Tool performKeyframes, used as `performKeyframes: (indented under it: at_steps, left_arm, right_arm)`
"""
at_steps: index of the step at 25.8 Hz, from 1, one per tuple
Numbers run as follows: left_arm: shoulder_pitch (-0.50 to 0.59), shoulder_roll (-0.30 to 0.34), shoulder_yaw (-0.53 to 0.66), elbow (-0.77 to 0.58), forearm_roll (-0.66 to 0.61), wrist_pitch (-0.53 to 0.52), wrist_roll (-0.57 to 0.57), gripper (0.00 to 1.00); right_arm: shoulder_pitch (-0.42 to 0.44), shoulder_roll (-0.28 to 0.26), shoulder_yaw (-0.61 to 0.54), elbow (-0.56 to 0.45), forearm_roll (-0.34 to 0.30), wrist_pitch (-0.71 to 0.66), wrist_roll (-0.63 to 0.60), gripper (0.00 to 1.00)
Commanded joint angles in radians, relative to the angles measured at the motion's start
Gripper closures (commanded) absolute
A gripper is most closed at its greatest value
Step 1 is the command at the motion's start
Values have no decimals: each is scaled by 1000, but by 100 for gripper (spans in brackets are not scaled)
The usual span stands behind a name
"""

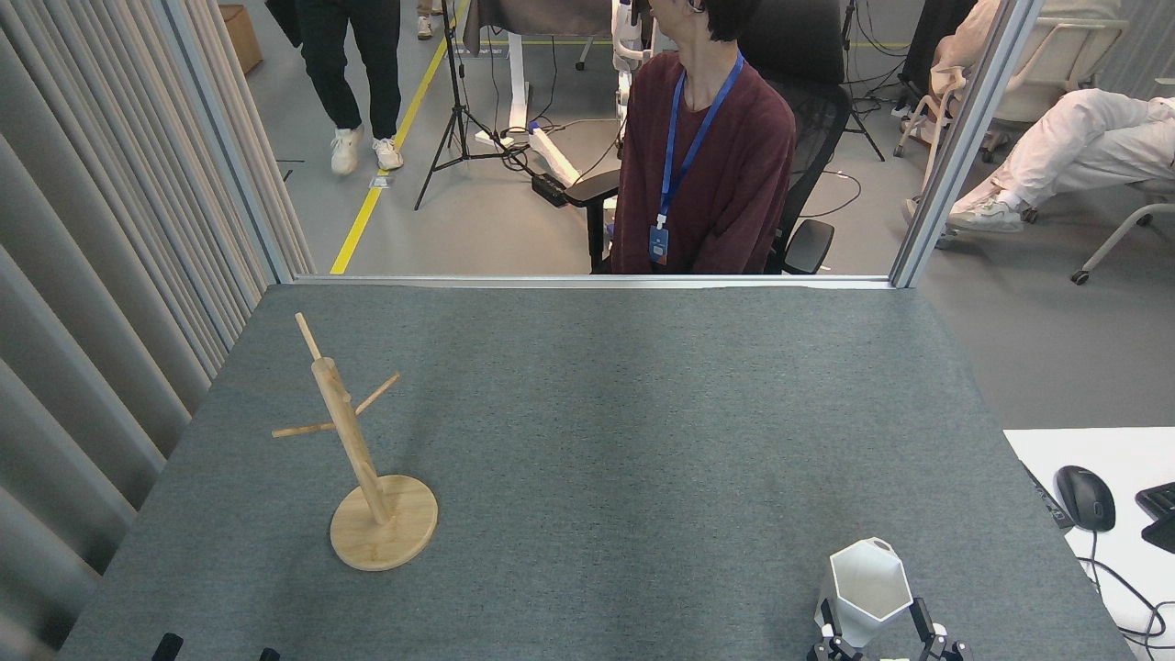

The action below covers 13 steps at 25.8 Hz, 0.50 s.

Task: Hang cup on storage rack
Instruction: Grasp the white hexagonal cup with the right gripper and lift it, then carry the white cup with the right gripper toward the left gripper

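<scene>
Cup [867,585] upright on grey table mat [606,441], near-right corner, hexagonal rim up. Right gripper [874,617] at bottom edge, jaws spread, one dark finger [828,613] on each side of cup's lower body; contact with cup cannot be confirmed. Rack [353,450] well apart, far left of that gripper, standing on round base, pegs bare. Left gripper [216,644]: only two dark tips at bottom edge, near rack base; grip state cannot be determined. Seated person [702,156] beyond far table edge. Computer mouse [1084,497] right of gripper, off mat.
</scene>
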Motion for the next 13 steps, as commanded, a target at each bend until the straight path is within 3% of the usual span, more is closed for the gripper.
performKeyframes:
  at_steps: [1, 8, 9, 11, 13]
  left_arm:
    - [0, 0, 0, 0, 0, 0, 1, 0]
    - [0, 0, 3, 0, -2, 0, 4, 0]
    - [0, 0, 2, -2, 0, 0, 7, 0]
    - [-2, -2, 0, -8, 0, 0, 11, 0]
    - [-6, -5, -3, -8, 0, 0, 22, 0]
  right_arm:
    - [-24, -6, 5, 30, 1, 1, 0, 1]
    - [-87, -4, 7, 114, 18, 7, -6, 1]
    - [-94, -4, 5, 125, 26, 9, -8, 5]
    - [-99, -1, 5, 131, 39, 7, -12, 35]
    - [-99, -1, 5, 124, 39, 7, -14, 44]
